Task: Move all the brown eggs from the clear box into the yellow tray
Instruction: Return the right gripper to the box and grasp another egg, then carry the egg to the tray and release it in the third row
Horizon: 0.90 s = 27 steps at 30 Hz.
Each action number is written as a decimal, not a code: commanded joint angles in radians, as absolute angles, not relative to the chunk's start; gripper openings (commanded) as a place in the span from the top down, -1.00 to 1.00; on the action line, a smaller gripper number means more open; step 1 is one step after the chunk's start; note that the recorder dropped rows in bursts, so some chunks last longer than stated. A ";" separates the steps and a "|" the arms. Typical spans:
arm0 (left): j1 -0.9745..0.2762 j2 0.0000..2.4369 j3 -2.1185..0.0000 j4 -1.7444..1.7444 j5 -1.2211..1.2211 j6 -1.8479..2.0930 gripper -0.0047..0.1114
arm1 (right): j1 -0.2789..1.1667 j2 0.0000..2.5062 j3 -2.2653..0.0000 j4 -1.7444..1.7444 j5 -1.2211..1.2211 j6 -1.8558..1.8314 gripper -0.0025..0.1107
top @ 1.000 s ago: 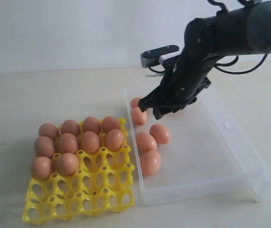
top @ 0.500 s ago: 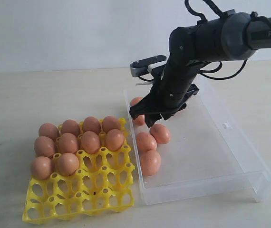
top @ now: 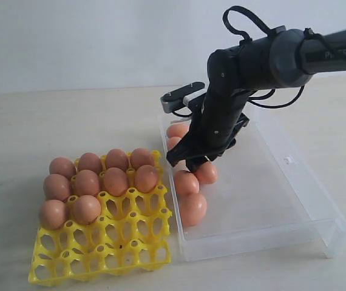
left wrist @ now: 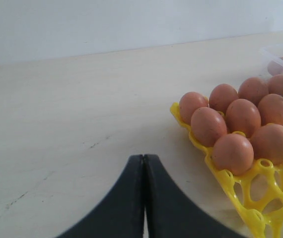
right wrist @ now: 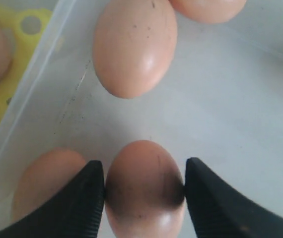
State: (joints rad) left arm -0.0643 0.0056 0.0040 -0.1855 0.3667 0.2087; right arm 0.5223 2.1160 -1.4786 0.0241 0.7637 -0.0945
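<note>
right wrist: brown egg (right wrist: 144, 191) between the jaws cut off by frame edge. exterior: arm (top: 252, 57) hides which egg the right gripper (top: 188, 162) is over. left wrist: yellow tray (left wrist: 229, 181), clear box (left wrist: 275, 52) cropped.

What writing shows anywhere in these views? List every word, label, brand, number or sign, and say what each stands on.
White lettering on the right arm's dark upper link: too blurred to read.
Brown eggs: no text, only dark speckles.
Yellow tray: no text visible.
Clear box: no text visible.
Both wrist views: nothing readable.
</note>
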 commanded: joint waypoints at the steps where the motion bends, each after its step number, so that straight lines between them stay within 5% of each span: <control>1: -0.069 0.000 0.000 -0.186 0.357 0.206 0.92 | 0.524 2.144 -1.483 0.020 0.771 -0.104 0.08; 9: -0.069 0.000 0.000 -0.186 0.357 0.206 0.92 | 0.524 2.176 -1.483 0.022 0.762 -0.104 0.12; 15: -0.069 0.000 0.000 -0.186 0.357 0.206 0.92 | 0.524 2.155 -1.483 0.130 0.768 -0.268 0.95; 27: -0.069 0.000 0.000 -0.186 0.357 0.206 0.92 | 0.524 2.011 -1.448 0.070 0.705 -0.269 0.96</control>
